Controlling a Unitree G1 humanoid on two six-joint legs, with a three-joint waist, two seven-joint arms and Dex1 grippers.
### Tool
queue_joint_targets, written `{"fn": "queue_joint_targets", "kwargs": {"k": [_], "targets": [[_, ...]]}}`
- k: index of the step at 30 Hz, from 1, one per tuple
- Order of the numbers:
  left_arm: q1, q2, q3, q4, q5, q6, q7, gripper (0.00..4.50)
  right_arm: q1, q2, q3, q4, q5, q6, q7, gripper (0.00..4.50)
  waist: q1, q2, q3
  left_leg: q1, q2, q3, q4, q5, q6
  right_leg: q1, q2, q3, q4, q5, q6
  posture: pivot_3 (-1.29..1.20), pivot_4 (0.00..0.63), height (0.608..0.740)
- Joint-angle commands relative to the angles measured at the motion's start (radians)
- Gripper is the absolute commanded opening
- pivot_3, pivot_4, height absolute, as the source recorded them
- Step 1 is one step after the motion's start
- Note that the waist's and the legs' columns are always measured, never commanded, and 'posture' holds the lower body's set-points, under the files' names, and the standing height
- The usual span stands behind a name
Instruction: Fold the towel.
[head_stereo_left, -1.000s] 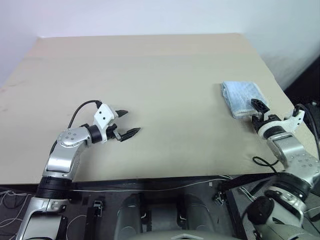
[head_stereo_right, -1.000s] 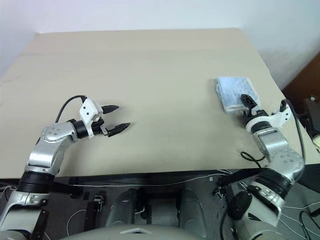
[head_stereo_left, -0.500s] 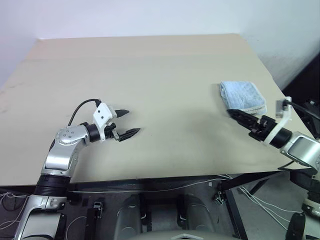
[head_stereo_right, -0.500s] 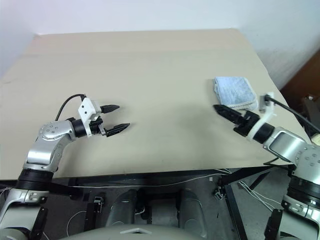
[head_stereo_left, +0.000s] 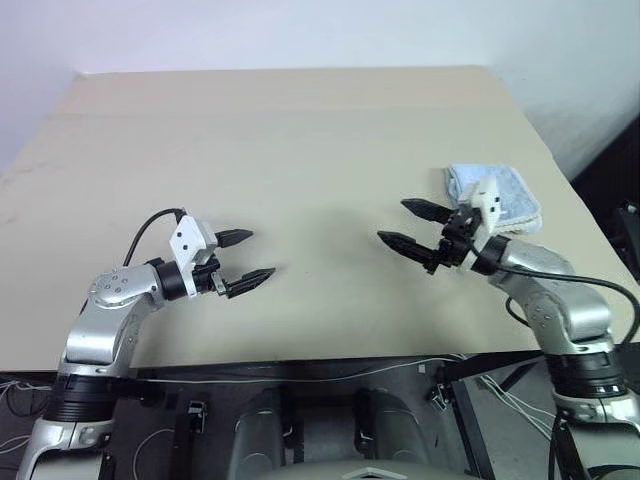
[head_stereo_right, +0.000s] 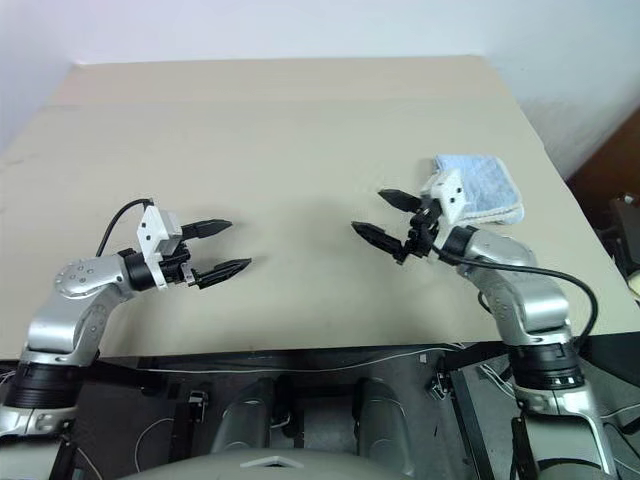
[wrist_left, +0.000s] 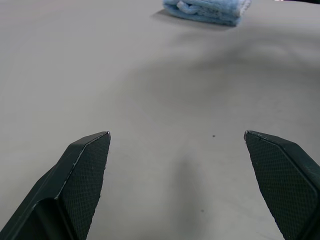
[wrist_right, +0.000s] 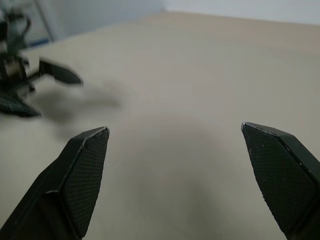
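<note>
The towel (head_stereo_left: 510, 195) is a light blue cloth folded into a small bundle near the table's right edge; it also shows far off in the left wrist view (wrist_left: 207, 11). My right gripper (head_stereo_left: 410, 226) stands open over the table just left of the towel, pointing left, with nothing between its fingers (wrist_right: 80, 180). My left gripper (head_stereo_left: 245, 260) is open over the front left of the table, pointing right toward the other gripper, also holding nothing. Both hover apart from the towel.
The beige table (head_stereo_left: 300, 150) stretches wide between and behind the grippers. Its right edge (head_stereo_left: 560, 165) runs close past the towel, and its front edge (head_stereo_left: 300, 362) lies just below both arms. Cables hang under the front edge.
My right gripper swung left from beside the towel's near end to the table's middle right and rolled its wrist over. The left gripper drew back slightly. The towel stayed put.
</note>
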Motion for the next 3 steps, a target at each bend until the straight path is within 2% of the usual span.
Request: {"fn": "queue_joint_targets", "kwargs": {"k": [1, 3], "targets": [[0.043, 0.016, 0.054, -0.077, -0.030, 0.016, 0.025, 4.50, -0.033, 0.024, 0.018, 0.035, -0.035, -0.070, 0.058, 4.47, 0.000, 0.000, 0.000, 0.000, 0.000, 0.000, 0.000, 0.000, 0.000, 0.000, 0.000, 0.000, 0.000, 0.000, 0.000, 0.00, 0.150, 0.692], [0.063, 0.020, 0.064, -0.094, -0.033, 0.020, 0.033, 4.50, -0.048, 0.038, 0.023, 0.056, -0.044, -0.076, 0.072, 4.47, 0.000, 0.000, 0.000, 0.000, 0.000, 0.000, 0.000, 0.000, 0.000, 0.000, 0.000, 0.000, 0.001, 0.000, 0.000, 0.00, 0.150, 0.692]]}}
